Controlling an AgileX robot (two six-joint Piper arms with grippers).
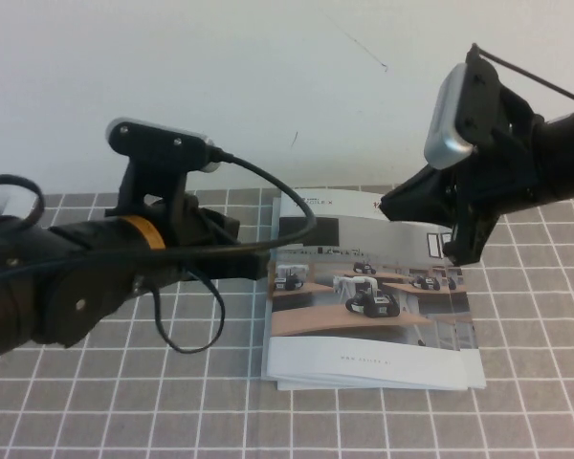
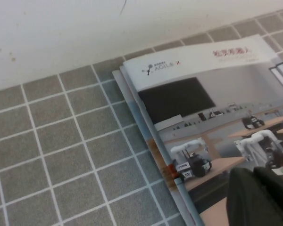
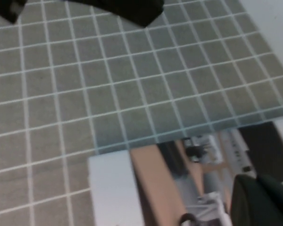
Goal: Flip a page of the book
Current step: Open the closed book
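The book (image 1: 364,368) lies closed on the checked cloth, its spine toward my left arm. The page (image 1: 383,287), its glossy cover with robots on wooden desks, faces up and bows slightly near the far right corner. It also shows in the left wrist view (image 2: 193,94) and the right wrist view (image 3: 155,188). My left gripper (image 1: 258,260) is at the book's spine edge, its fingers together over the cover (image 2: 262,195). My right gripper (image 1: 456,251) is at the book's right edge, its fingers together on the cover (image 3: 262,200). Whether it pinches the leaf is hidden.
The grey checked cloth (image 1: 124,402) covers the table up to a white wall (image 1: 268,76) just behind the book. A black cable (image 1: 187,339) loops down from my left arm onto the cloth. My left arm shows dark in the right wrist view (image 3: 132,9).
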